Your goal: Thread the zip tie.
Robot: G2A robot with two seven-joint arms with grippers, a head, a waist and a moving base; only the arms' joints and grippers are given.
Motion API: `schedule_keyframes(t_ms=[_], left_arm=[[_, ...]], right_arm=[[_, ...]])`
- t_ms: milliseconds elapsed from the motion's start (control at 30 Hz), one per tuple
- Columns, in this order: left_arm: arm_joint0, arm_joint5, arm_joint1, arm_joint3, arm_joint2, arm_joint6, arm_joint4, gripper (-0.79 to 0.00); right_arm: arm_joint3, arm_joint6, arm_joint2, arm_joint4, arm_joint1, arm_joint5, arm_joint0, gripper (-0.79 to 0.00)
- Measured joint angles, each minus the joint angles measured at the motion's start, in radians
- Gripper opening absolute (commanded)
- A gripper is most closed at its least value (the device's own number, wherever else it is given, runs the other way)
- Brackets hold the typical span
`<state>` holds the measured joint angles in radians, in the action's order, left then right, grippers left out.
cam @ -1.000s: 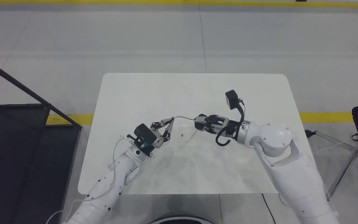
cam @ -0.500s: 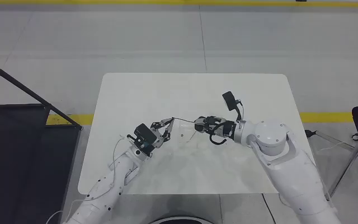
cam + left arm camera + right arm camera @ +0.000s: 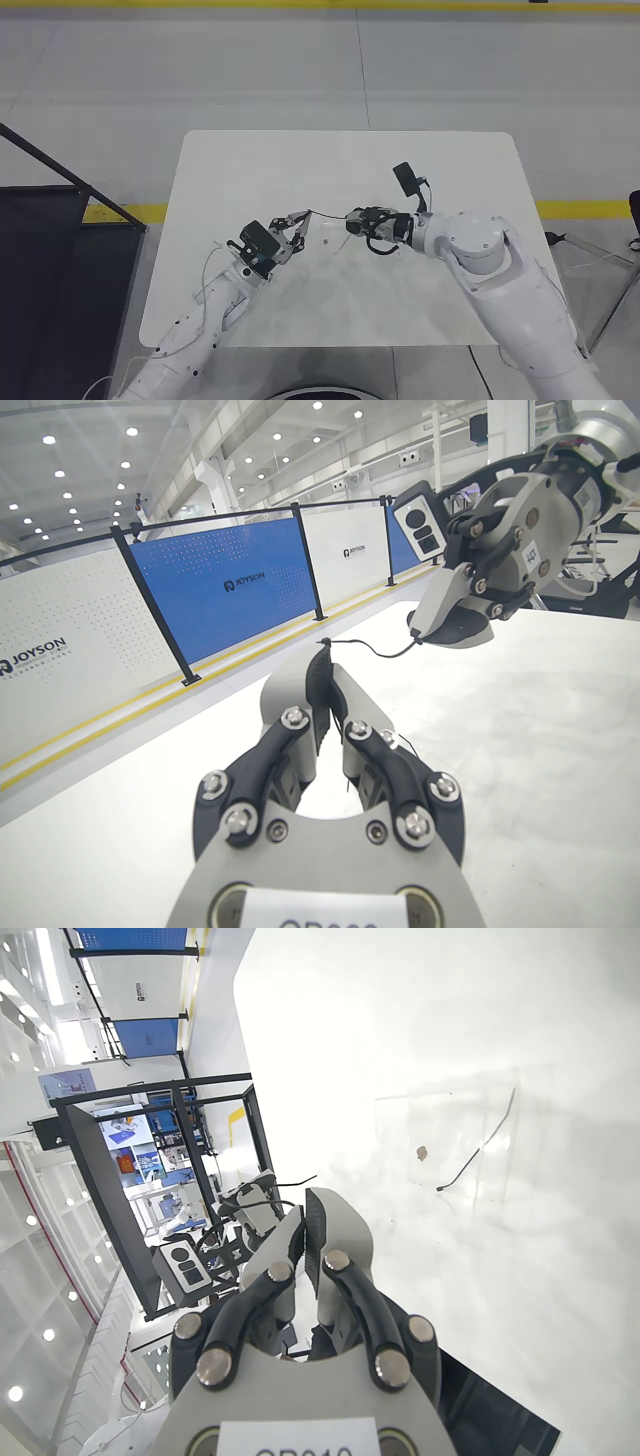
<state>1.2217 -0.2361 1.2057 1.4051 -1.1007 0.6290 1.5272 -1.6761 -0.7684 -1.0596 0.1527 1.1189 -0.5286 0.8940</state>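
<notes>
Since a second ago the right arm has rolled and edged its end effector (image 3: 349,216) slightly toward the left one, shortening the gap between them. The left arm has kept its place.

The left end effector (image 3: 327,660) has its fingers pressed together, pinching the zip tie (image 3: 372,648) right at the tips. The tie's small head sits just above those tips. A thin black length of it also shows below the fingers, near the linkage.

From the left fingertips the zip tie runs as a slack, slightly sagging strand through the air to the right end effector, clear of the tabletop (image 3: 250,170). In the top view it is a fine dark line (image 3: 326,213) bridging the two end effectors.

The right end effector (image 3: 417,635) faces the left one. Its fingers are closed tight on the far end of the strand, which meets them at the very tip. In its own wrist view the pads (image 3: 311,1223) are pressed together, and a short black piece of the tie (image 3: 295,1183) juts out just past them toward the left end effector farther off.

Beyond the right end effector, a clear sheet (image 3: 400,1128) lies flat on the tabletop. On it are a second thin black strip (image 3: 475,1153) and a small brown speck (image 3: 421,1153) beside that strip.
</notes>
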Motion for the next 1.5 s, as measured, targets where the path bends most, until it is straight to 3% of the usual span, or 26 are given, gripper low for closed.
schedule_keyframes(t_ms=[533,800,1200,1500], left_arm=[[0.017,0.028,0.002,0.025,-0.004,-0.003,0.046,-0.785],[0.015,0.021,0.005,0.017,0.0,0.001,0.057,-0.785],[0.009,0.007,0.009,0.008,0.0,-0.003,0.056,-0.785],[0.008,-0.028,0.011,0.006,-0.004,0.006,0.037,-0.785]], right_arm=[[-0.027,0.005,-0.091,0.117,-0.007,0.165,0.081,-0.785],[-0.034,0.014,-0.069,0.094,-0.005,0.202,0.086,-0.785],[-0.043,0.035,-0.09,0.114,-0.004,0.381,0.138,-0.785],[-0.046,0.023,-0.09,0.104,-0.005,0.406,0.151,-0.785]])
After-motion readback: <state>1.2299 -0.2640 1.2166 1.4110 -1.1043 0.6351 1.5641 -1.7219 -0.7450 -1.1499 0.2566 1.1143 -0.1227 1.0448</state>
